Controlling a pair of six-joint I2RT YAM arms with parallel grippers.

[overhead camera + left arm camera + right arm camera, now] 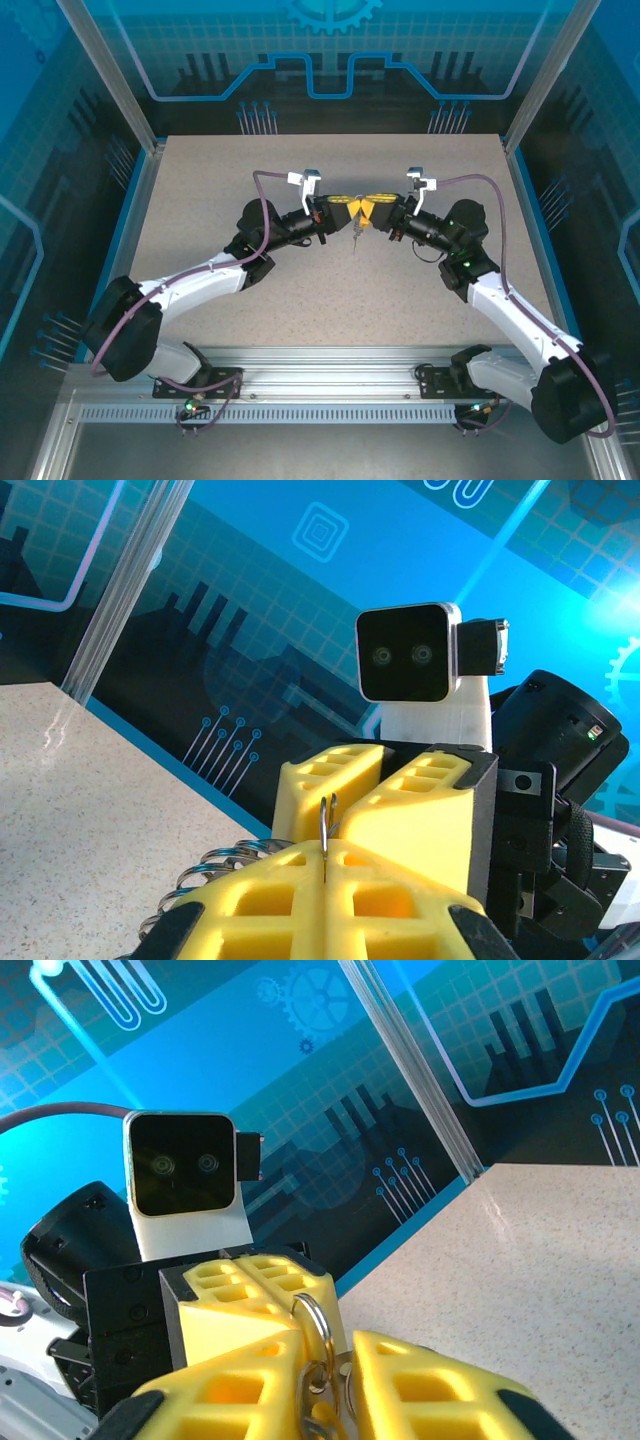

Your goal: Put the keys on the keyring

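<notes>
Speckled beige tabletop (pixel 300 290). Yellow-fingered left gripper (pixel 348 204) and right gripper (pixel 372 209), tip to tip above its middle. Silvery metal keyring with chain links (pixel 315 1332): left jaws pinched tight on its thin ring wire, right jaws nearly closed around ring and links. Thin dark piece (pixel 355 238) hanging beneath, too small to identify.
</notes>
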